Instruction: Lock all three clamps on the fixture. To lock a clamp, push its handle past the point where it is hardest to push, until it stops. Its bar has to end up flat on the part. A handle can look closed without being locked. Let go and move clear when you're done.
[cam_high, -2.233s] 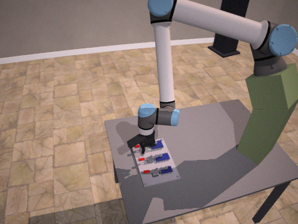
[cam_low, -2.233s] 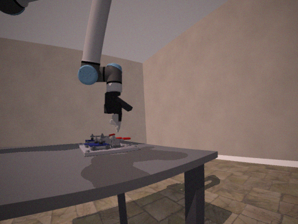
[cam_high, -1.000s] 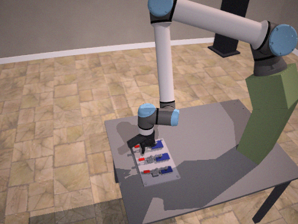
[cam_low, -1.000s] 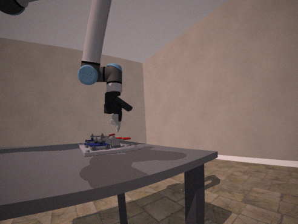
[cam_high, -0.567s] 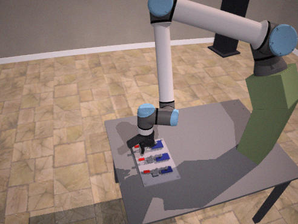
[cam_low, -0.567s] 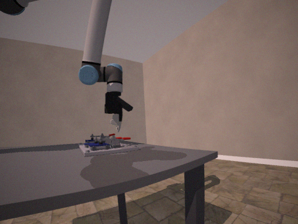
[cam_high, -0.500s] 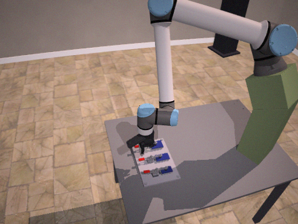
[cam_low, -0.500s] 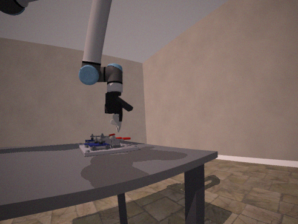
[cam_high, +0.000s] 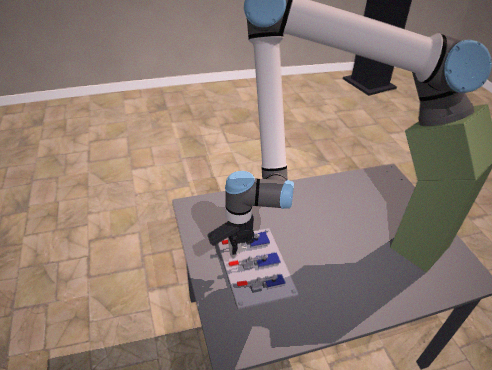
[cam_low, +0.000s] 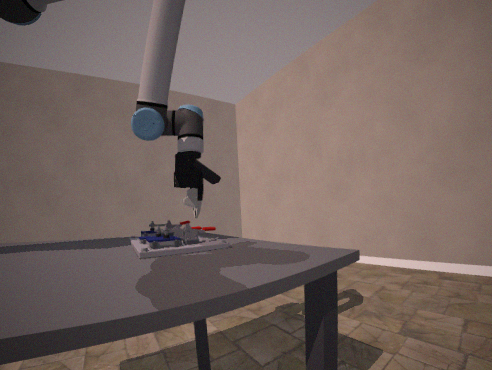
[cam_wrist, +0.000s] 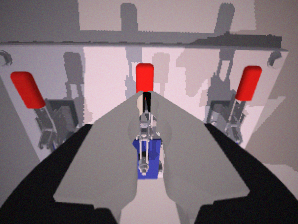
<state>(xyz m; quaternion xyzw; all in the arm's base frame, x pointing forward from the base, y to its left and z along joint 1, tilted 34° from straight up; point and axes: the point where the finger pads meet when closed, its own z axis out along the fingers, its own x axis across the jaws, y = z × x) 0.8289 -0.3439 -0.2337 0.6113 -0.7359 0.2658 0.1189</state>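
Observation:
The fixture plate (cam_high: 262, 298) (cam_low: 150, 254) (cam_wrist: 105, 60) carries three clamps with red handles over blue parts. My gripper (cam_high: 233, 253) (cam_low: 196, 216) (cam_wrist: 145, 93) is shut and empty, its tips above the middle clamp. The middle handle (cam_high: 233, 263) (cam_wrist: 145, 77) shows just beyond the tips in the wrist view. The near handle in the top view (cam_high: 242, 283) shows at the left in the wrist view (cam_wrist: 28, 90); the far handle (cam_high: 225, 242) (cam_wrist: 249, 82) is at the right there. In the exterior view, one red handle (cam_low: 185, 222) sits higher than another (cam_low: 209, 228). Whether bars lie flat is unclear.
The fixture lies near an edge of the grey table (cam_high: 340, 215) (cam_low: 80, 285). The green arm pedestal (cam_high: 440, 200) stands at the table's other end. The gripper's jaws hide part of the clamps in the wrist view.

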